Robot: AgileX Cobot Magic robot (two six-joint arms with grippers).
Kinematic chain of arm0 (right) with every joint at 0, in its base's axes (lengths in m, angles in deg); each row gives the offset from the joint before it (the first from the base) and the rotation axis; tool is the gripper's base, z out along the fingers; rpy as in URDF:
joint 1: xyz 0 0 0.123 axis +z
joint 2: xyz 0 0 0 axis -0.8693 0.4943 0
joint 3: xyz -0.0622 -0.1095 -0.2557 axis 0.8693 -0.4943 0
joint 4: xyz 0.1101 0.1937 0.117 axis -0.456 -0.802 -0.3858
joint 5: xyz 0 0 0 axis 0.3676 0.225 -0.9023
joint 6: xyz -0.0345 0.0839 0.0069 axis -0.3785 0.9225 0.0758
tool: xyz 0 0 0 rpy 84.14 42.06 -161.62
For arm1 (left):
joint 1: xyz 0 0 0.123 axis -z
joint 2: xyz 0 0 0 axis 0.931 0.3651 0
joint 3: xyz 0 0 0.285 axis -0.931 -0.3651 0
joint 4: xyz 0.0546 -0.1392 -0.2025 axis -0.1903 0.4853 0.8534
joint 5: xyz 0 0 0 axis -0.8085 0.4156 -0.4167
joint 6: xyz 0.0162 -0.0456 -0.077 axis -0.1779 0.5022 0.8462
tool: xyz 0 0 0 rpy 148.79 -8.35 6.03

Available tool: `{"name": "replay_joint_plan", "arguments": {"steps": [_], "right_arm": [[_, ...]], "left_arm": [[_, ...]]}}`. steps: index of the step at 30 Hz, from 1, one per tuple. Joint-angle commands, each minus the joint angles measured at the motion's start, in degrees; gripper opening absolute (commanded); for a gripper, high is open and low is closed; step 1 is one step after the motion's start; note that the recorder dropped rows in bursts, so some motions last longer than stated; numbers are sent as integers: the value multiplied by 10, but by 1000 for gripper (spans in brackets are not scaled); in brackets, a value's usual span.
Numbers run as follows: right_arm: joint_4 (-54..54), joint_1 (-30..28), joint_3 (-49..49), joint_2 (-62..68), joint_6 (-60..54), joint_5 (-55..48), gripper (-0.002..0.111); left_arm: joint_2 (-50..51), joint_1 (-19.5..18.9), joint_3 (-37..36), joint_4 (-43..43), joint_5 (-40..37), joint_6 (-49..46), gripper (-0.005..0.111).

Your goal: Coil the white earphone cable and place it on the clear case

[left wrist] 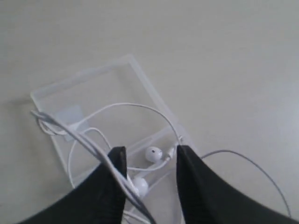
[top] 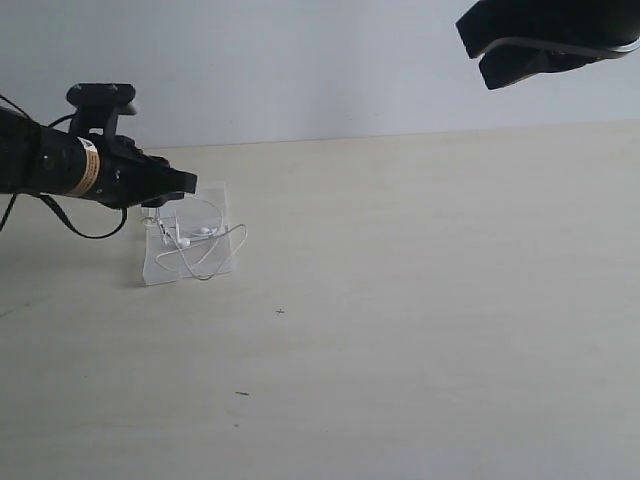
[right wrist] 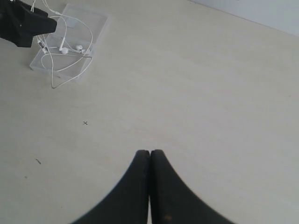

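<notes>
Two earbuds rest on the clear case under the left hand

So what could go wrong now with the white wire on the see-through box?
1. A strand of the white earphone cable seems to lie across one finger of the left gripper. If the arm lifts, the strand might snag and drag the cable off the clear case.
2. The coil is loose, and one loop hangs past the case's edge onto the table, so it could slide off.
</notes>
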Motion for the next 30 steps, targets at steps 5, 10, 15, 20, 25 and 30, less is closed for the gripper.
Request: {"name": "replay_joint_plan", "arguments": {"steps": [5,10,15,20,25,30], "right_arm": [[-14,-2,-2,-4,2,4,0],[-15,-2,-2,-4,2,-3,0],[-17,-2,-2,-4,2,-3,0],[-19,-2,-2,-4,2,-4,0],[-21,-2,-2,-4,2,-4,0],[-21,-2,-2,-4,1,-4,0]], "left_arm": [[-1,19,-4,0,-35,-53,36],[2,19,-60,0,-63,-53,36],[1,19,-78,0,-48,-23,36],[-2,19,-77,0,-54,-23,35],[-3,19,-75,0,-35,-26,0],[-8,19,-71,0,-34,-27,0]]}}
